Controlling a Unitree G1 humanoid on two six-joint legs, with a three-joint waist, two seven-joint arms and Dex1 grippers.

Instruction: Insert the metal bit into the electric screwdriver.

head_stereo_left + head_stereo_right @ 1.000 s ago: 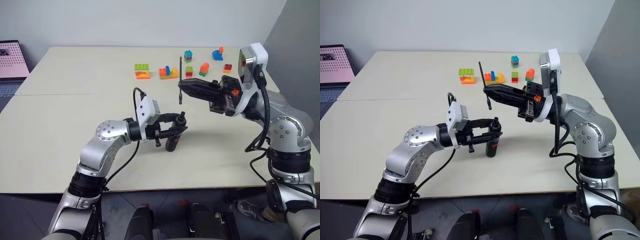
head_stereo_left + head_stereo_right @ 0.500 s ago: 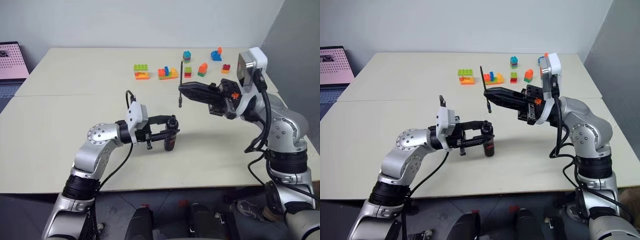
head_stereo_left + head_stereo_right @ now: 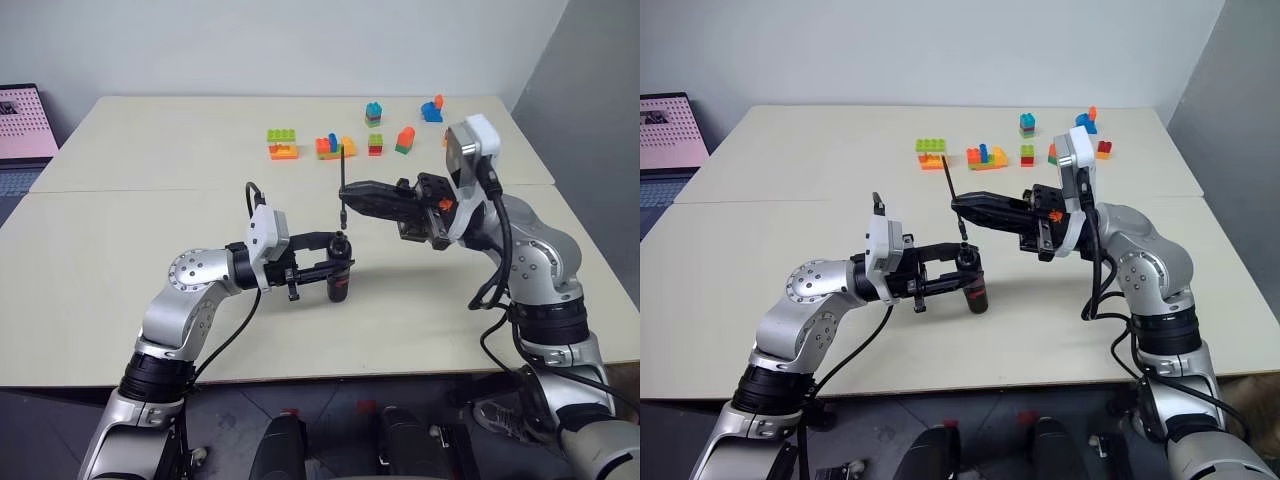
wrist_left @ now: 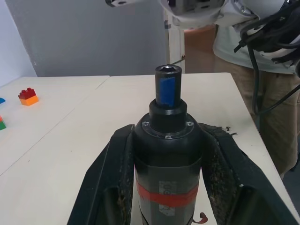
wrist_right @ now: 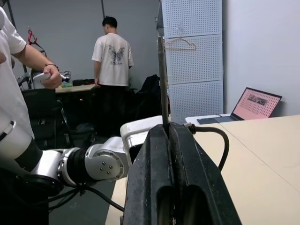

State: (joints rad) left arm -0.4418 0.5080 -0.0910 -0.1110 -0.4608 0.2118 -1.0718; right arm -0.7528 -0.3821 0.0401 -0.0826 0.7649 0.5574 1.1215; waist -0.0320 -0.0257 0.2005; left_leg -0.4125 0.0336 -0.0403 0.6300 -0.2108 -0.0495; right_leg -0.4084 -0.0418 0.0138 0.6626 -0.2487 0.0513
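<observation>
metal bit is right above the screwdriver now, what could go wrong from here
The metal bit is thin and pinched only at its middle by the right hand, so it may tilt or slip if its lower end catches the rim of the electric screwdriver. The screwdriver is held upright above the table, clamped by the left hand; a sideways push from a missed insertion could twist it in that grip.

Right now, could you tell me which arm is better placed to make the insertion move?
The right. Its gripper holds the metal bit upright, its lower tip just above the socket of the electric screwdriver. The left gripper is clamped on the screwdriver, holding it above the table, and should only steady it.
</observation>
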